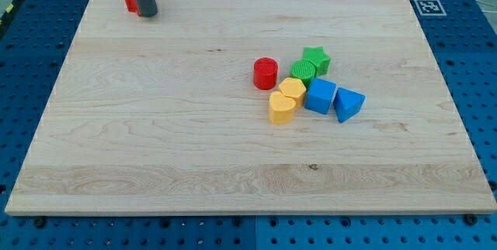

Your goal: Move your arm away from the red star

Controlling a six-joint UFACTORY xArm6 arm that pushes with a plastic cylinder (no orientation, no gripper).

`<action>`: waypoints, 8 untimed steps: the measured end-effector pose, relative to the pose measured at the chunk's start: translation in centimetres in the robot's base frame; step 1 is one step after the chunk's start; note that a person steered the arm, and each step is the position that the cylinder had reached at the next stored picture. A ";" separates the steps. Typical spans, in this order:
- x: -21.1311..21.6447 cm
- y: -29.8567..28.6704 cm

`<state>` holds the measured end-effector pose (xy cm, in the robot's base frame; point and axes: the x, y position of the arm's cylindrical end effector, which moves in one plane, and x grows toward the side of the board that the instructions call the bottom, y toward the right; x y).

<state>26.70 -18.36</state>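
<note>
Robotics lab, blue perforated bench (31,32), fiducial marker (428,6)

The red star (130,1) lies at the counter's (155,126) top-left corner, apparently touching the rod, which mostly hides it.

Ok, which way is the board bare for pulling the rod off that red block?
My tip touches the red block, top-left. Bare board runs rightward and down to the view's bottom. Crowded only around the red cylinder, centre-right.

My tip (148,15) at board's (155,149) top-left, touching red block (130,1) partly hidden behind rod; other blocks well apart.
</note>
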 end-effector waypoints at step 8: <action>16.3 1.2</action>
<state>42.99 -17.13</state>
